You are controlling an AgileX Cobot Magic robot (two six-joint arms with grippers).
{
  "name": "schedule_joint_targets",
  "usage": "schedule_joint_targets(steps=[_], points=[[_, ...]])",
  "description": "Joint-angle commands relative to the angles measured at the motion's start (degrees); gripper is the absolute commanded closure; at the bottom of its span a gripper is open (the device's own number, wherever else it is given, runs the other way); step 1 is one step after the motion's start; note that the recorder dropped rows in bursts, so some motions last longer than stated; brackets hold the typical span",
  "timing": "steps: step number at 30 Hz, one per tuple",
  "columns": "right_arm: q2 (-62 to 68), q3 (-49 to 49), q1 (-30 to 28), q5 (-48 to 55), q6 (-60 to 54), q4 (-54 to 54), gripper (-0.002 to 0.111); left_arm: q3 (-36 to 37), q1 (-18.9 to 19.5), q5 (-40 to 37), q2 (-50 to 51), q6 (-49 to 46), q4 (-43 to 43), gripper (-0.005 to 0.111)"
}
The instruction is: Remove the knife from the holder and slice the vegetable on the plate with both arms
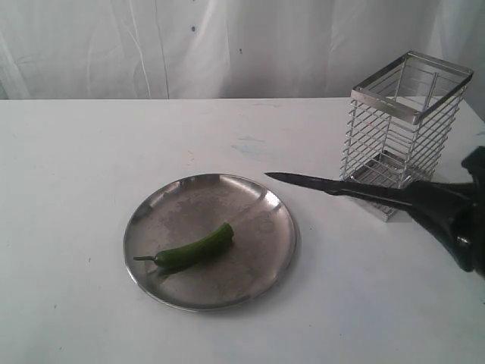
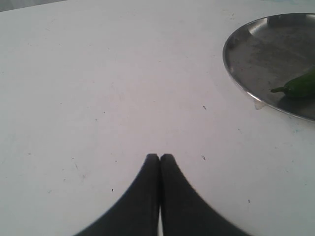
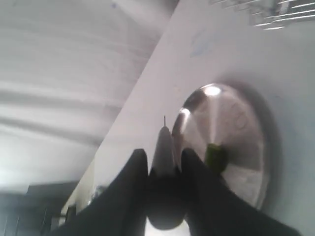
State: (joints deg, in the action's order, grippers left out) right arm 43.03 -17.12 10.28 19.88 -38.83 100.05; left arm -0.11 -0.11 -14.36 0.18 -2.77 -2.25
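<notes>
Right claw [image 1: 424,199] pinching knife [image 1: 318,183], blade level above desk [image 1: 68,167], beside holder [image 1: 405,129]. Left claw [image 2: 160,158] pressed together, empty, near plate [image 2: 236,73] with vegetable [image 1: 195,249].

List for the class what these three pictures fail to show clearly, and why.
- Black knife's handle: exterior view, hidden inside the right tool.
- Left tool: absent from the exterior view; its arm is cut off by the wrist view's edge.
- Slender green chili pepper: blurred in the right wrist view.
- Round steel plate: cut off by the left wrist view's edge.
</notes>
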Motion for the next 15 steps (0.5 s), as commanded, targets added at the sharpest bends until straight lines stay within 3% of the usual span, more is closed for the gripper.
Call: schedule_joint_targets(steps=[1,9,15], points=[[2.9,-6.7,0.0,9.2,-15.3,-0.1,0.108,0.1,0.1,0.2,-0.2,0.0,-0.7,0.107],[12.6,-13.3,0.0,17.4,-47.7,-0.1,0.108,0.1,0.1,0.2,-0.2,0.0,-0.7,0.107],[16.2,-13.7,0.8,18.6,-60.1,-16.8,0.108,0.1,0.1,0.2,-0.2,0.0,-0.7,0.107]])
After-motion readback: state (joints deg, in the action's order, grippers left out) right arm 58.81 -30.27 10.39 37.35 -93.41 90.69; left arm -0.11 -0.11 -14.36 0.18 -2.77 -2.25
